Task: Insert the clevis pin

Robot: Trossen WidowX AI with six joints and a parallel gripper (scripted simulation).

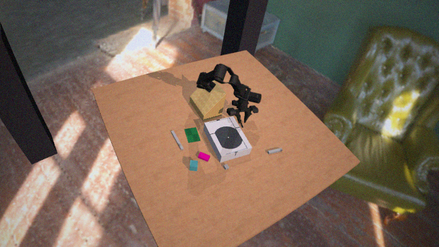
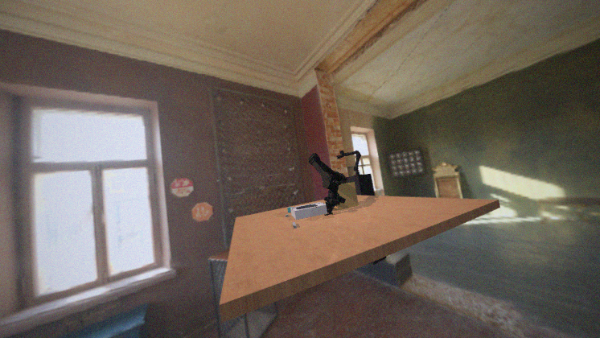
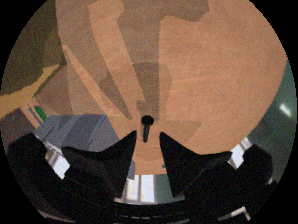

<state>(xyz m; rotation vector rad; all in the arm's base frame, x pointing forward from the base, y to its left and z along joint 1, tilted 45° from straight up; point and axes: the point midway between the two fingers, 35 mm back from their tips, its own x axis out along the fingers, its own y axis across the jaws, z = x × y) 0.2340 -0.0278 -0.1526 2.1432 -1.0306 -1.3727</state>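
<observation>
The worktop (image 1: 276,184) (image 2: 335,239) (image 3: 225,75) is carrying everything, and the black arm (image 1: 219,73) (image 2: 322,167) is reaching down beside the pale tray (image 1: 216,142) (image 2: 310,211) (image 3: 80,130). The claw (image 1: 243,124) (image 2: 329,212) (image 3: 148,133) is standing partly spread, gripping nothing. The dark disc (image 1: 225,134) (image 2: 308,206) is lying in the tray, its small middle hole showing, so that half is seemingly ready. The pin (image 3: 146,131) is waiting outside the tray, near the fingertips; it is standing upright. Grasping, lifting, threading and letting go are all remaining.
</observation>
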